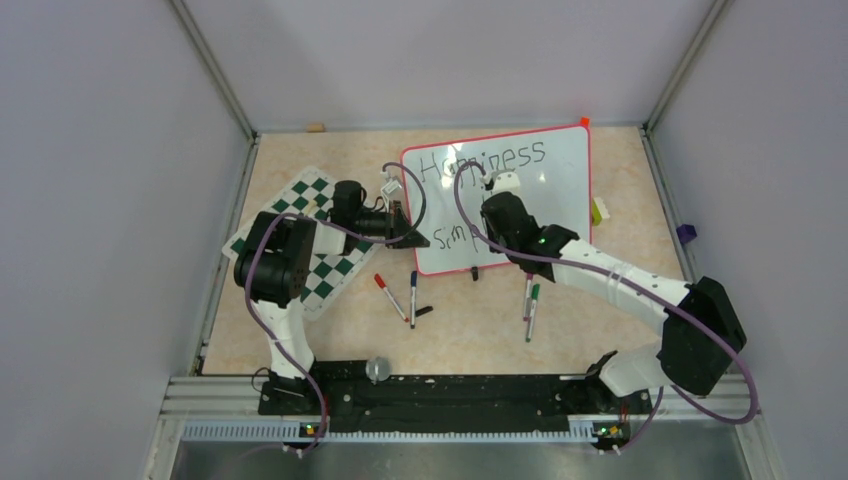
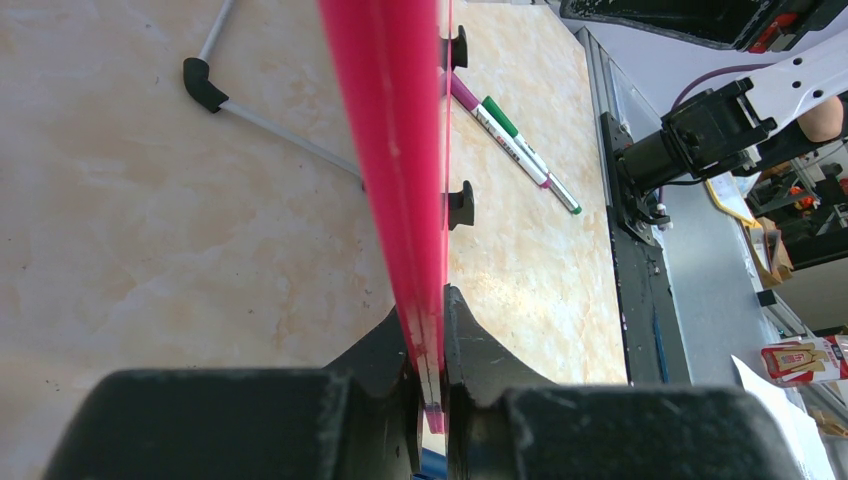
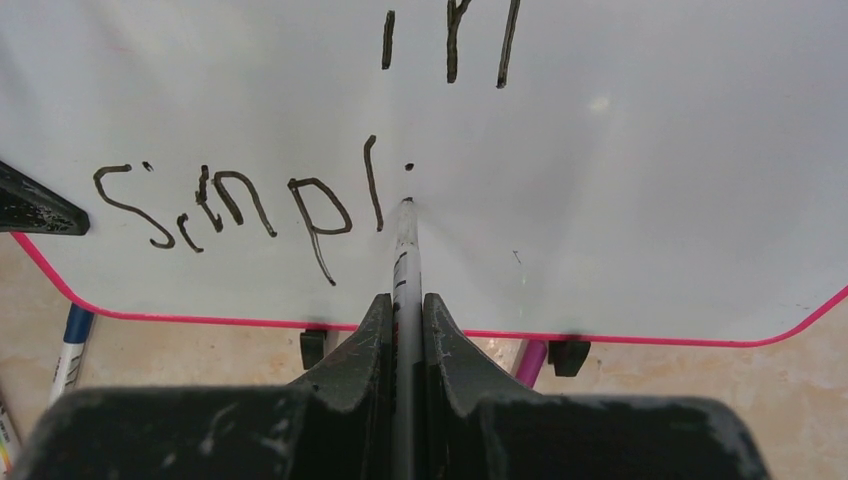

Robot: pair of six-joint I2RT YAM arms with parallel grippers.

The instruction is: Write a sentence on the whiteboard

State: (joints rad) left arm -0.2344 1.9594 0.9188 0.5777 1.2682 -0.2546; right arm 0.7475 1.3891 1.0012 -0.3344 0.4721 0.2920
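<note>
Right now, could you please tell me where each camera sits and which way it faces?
Top external: above and behind, looking down on the glossy white, red-framed whiteboard; the left arm and right arm show.
Left wrist: looks along the left pincer, shut on the whiteboard's red edge.
Right wrist: looks along the right pincer, shut on a grey marker, at the handwriting.
Shared: all see the whiteboard.

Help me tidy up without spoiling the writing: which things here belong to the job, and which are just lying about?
In use: whiteboard, clamped at its red edge by the left end effector; marker, tip at the board, in the right end effector.
Lying about: chess mat; red-capped pen; blue-capped pen; green pen; pink pen; small yellow block; purple piece.
</note>
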